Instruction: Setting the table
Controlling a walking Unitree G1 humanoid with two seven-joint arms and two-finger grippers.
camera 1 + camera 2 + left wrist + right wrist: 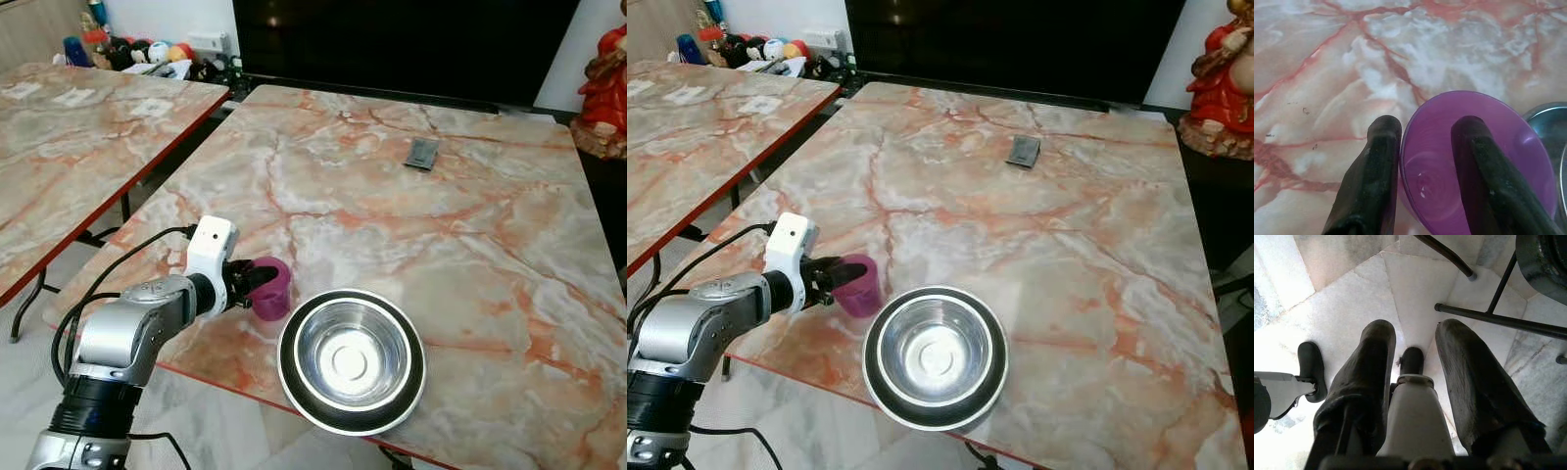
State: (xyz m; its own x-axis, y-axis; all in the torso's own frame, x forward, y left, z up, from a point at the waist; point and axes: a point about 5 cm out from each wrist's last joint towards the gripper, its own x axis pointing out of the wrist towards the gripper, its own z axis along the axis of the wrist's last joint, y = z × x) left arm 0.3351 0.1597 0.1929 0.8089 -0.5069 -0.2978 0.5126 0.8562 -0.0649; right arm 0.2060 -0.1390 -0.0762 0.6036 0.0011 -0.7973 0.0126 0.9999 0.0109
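A translucent purple cup (pixel 272 289) stands near the front left corner of the marble table (pixel 441 225). My left gripper (pixel 253 281) reaches it from the left. In the left wrist view one black finger (pixel 1383 147) is outside the cup's wall and the other finger (pixel 1474 147) is inside the purple cup (pixel 1440 191), open around the rim. Just right of the cup, at the table's front edge, sits a steel bowl (pixel 351 359) with a black rim, empty. My right gripper (pixel 1415 333) hangs idle above the floor, fingers apart, holding nothing.
A small dark flat object (pixel 423 154) lies at the far side of the table. A second marble table (pixel 78 147) stands to the left across a narrow gap. A red statue (pixel 602 88) is at the far right, toys (pixel 147 49) at the back left.
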